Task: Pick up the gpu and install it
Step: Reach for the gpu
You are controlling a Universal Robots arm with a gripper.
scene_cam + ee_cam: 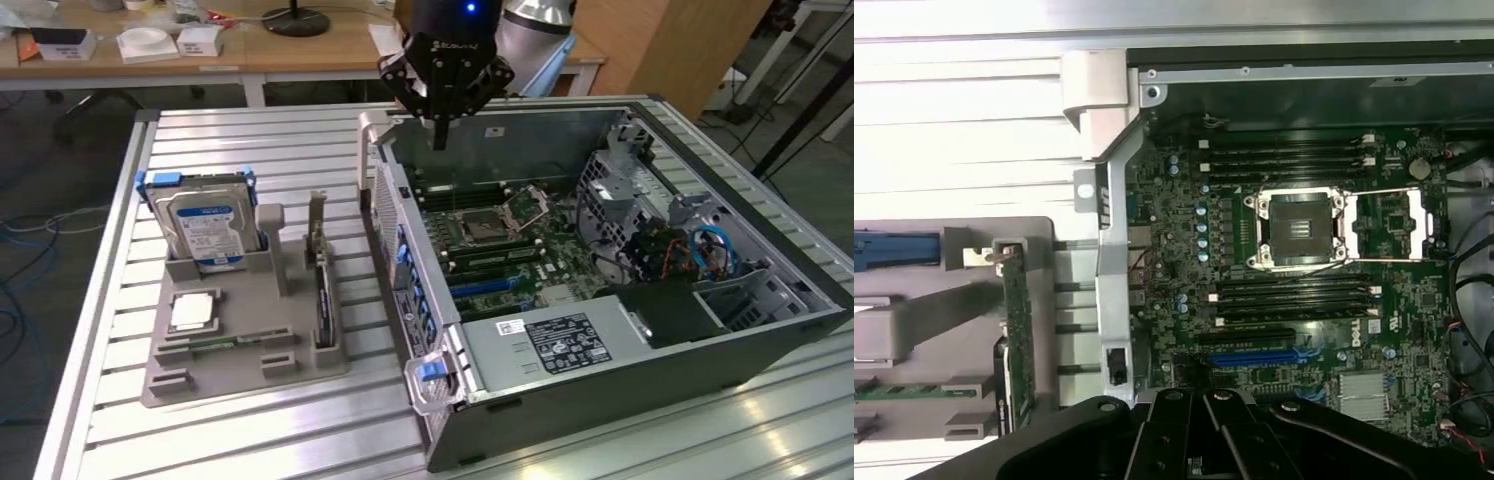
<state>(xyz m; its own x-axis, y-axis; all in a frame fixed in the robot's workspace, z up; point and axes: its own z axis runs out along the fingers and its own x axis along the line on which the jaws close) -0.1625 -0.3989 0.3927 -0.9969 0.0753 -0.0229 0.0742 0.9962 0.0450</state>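
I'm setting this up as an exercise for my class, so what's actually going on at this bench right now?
A robot arm is working beside an open computer case lying on a metal table. Its gripper hangs shut and empty above the case's motherboard. The gpu stands on edge in the grey holder next to the case, near the hard drive, and nothing is touching it. It has not yet been picked up or installed.

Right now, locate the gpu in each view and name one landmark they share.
Exterior view: gpu on edge in the grey holder, to the exterior view's left of the case.
Wrist view: gpu edge-on in that holder, beside the case wall.
Shared landmark: the CPU socket.
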